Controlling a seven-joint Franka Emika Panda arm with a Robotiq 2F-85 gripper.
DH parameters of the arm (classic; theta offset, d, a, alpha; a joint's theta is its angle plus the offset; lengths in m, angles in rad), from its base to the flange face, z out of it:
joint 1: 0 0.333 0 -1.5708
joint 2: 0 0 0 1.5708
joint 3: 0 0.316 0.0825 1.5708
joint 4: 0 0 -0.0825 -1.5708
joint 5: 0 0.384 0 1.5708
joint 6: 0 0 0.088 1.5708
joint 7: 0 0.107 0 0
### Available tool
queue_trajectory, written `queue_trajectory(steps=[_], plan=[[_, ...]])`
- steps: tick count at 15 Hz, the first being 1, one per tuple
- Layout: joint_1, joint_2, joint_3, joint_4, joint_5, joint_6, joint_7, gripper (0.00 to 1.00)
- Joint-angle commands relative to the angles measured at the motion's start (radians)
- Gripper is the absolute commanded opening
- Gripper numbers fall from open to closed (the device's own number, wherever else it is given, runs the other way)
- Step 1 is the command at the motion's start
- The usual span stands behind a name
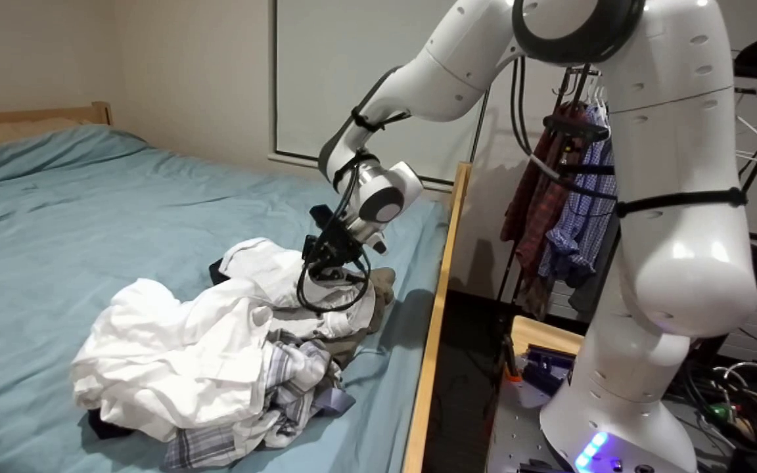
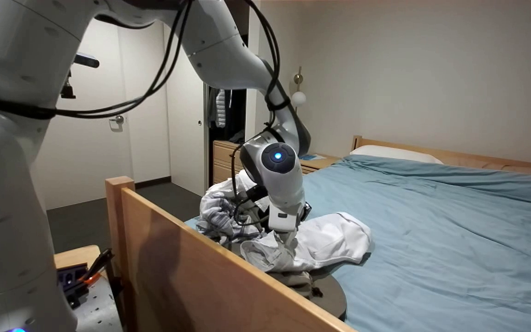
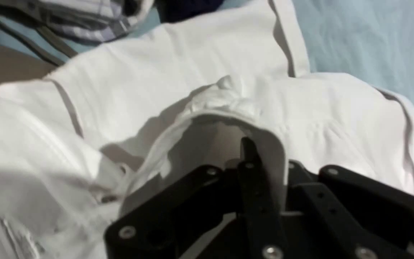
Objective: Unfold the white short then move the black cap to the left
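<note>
1. Since the wrist view is the clearest, I'd start there: the black jointed metal fingers (image 3: 259, 194) look to be pinching an edge of the white cotton-looking shorts (image 3: 214, 64), probably the waistband, which stands up in an arch. So imo we're on the unfolding step, with the cap part not begun.
2. In an exterior view, the shorts lie just behind the flat pale-wood footboard (image 2: 219, 290), drawn up to a peak under the fingers, one end spread over the teal fabric bed sheet (image 2: 436, 230). A round flat taupe thing (image 2: 333, 289) (hat, maybe?) pokes out below.
3. In an exterior view, a bunched white cloth (image 1: 175, 361) and some grey plaid fabric (image 1: 296, 361) sit just beside the shorts. A dark fabric scrap (image 1: 218, 270) peeks out behind; can't tell if that's the black cap.
4. Next move, I reckon: firm pinch, quick lift high off the pile, then release.
</note>
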Motion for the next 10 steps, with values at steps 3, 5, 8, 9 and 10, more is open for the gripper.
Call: queue_trajectory(steps=[3,5,8,9,10], plan=[[-0.137,-0.224,-0.145,-0.128,0.015,-0.203,-0.072,0.05],[-0.179,-0.230,-0.202,-0.101,0.008,-0.267,-0.050,0.05],[-0.219,-0.182,-0.258,-0.044,0.004,-0.368,-0.021,0.05],[-0.227,-0.148,-0.265,-0.020,0.002,-0.405,-0.006,0.05],[-0.232,-0.128,-0.269,-0.007,0.016,-0.432,-0.006,0.05]])
